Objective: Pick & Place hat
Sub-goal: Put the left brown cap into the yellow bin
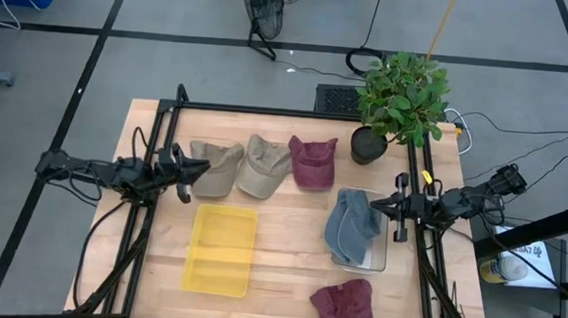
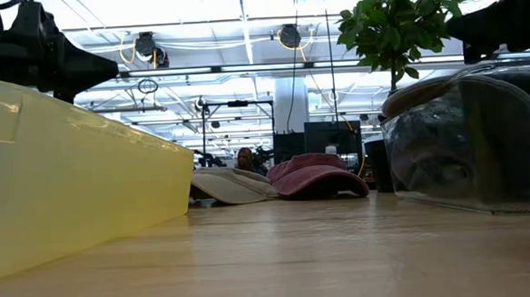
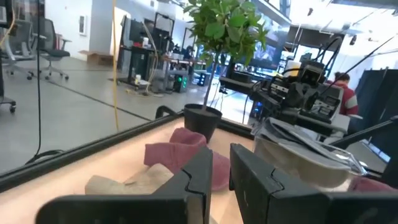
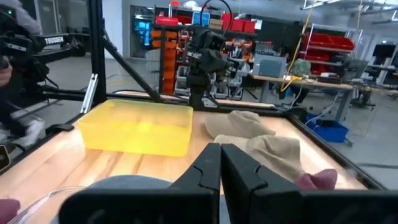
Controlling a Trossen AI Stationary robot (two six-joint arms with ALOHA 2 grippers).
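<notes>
On the wooden counter (image 1: 288, 240), three hats are laid in a row along the far side: a tan hat (image 1: 216, 166), a beige hat (image 1: 264, 165) touching it, and a maroon hat (image 1: 313, 161) next to a potted plant (image 1: 400, 102). A grey hat (image 1: 352, 227) is held in a clear container (image 1: 381, 256) near the right edge, and a second maroon hat (image 1: 346, 310) is seen at the near edge. A yellow tray (image 1: 222, 249) is placed between the row and the near edge, left of centre.

The left end effector (image 1: 195, 172) is held just beside the tan hat, its fingers (image 3: 205, 177) nearly closed with only a narrow gap between them and nothing grasped. The right end effector (image 1: 393, 204) is held at the container's right side, above the grey hat, with its fingers (image 4: 208, 165) pressed together and nothing between them.

Writing on a dark frame in the right wrist view cannot be read with certainty; no other legible label is seen.
</notes>
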